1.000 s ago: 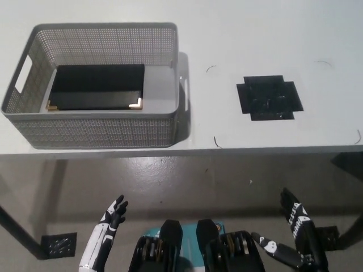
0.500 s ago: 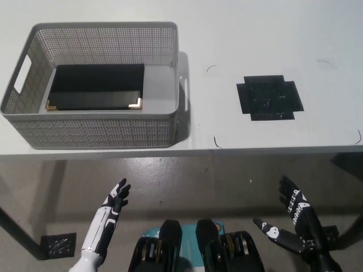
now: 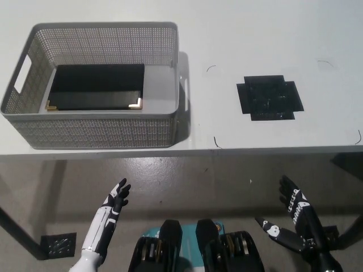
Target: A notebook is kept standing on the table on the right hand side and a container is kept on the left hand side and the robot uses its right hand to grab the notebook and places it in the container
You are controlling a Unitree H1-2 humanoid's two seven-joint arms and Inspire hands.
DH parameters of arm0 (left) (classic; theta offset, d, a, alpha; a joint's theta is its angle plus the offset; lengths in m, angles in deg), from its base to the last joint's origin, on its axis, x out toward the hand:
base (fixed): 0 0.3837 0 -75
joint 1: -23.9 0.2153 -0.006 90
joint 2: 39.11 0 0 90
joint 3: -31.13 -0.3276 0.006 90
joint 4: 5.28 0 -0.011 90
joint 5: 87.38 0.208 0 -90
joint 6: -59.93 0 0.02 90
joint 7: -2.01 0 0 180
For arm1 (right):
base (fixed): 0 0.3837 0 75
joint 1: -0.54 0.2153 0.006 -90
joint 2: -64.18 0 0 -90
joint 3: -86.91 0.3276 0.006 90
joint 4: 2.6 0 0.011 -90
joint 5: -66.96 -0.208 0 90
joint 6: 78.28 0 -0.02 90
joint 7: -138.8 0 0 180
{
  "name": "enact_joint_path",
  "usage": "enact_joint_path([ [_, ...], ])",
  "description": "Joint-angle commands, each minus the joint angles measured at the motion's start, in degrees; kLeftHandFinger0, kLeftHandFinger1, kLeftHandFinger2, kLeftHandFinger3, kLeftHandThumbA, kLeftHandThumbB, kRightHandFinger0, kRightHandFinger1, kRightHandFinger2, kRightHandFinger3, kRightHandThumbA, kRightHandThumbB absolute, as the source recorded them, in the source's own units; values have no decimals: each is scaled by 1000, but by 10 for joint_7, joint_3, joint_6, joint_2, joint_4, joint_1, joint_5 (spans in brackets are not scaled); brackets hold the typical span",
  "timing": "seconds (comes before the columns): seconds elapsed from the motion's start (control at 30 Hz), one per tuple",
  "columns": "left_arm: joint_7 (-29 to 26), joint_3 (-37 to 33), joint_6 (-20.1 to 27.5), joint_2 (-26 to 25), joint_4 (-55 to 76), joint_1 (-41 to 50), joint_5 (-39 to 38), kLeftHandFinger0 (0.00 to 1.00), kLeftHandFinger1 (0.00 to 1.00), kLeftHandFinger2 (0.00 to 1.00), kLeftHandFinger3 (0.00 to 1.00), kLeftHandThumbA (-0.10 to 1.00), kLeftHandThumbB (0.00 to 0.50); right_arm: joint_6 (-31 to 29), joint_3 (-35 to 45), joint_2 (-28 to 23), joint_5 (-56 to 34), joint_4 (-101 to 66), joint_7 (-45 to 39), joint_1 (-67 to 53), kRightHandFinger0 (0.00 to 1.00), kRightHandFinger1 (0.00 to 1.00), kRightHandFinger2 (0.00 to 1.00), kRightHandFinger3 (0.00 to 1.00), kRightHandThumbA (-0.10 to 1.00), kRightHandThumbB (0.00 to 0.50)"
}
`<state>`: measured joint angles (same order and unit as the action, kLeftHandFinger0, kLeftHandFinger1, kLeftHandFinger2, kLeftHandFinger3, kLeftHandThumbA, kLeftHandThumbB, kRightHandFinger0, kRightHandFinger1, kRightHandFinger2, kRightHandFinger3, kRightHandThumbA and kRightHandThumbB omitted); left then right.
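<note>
Notebook in the container; the task looks done.

The black notebook (image 3: 96,86) lies flat inside the grey container (image 3: 102,133) on the tabletop (image 3: 272,34). Below the container's near wall, the left robot hand (image 3: 115,199) and right robot hand (image 3: 295,221) hang empty, fingers apart.

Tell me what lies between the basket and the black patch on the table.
In the head view, only bare white table separates the basket from the black patch.
</note>
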<state>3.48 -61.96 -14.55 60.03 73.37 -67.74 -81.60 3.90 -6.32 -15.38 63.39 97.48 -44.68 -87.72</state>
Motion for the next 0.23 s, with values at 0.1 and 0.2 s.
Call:
enact_joint_path([
  [0.1, -1, 3, 5, -4, 9, -1, 1, 1000, 1000, 1000, 1000, 1000, 219, -2, 2, -5, 16, -16, -2, 7, 998, 1000, 1000, 1000, 824, 151],
  [0.2, -1, 3, 4, -4, 10, 3, 1, 1000, 1000, 1000, 1000, 1000, 219, 2, 1, -4, 16, -15, -3, 7, 1000, 1000, 1000, 1000, 812, 145],
])
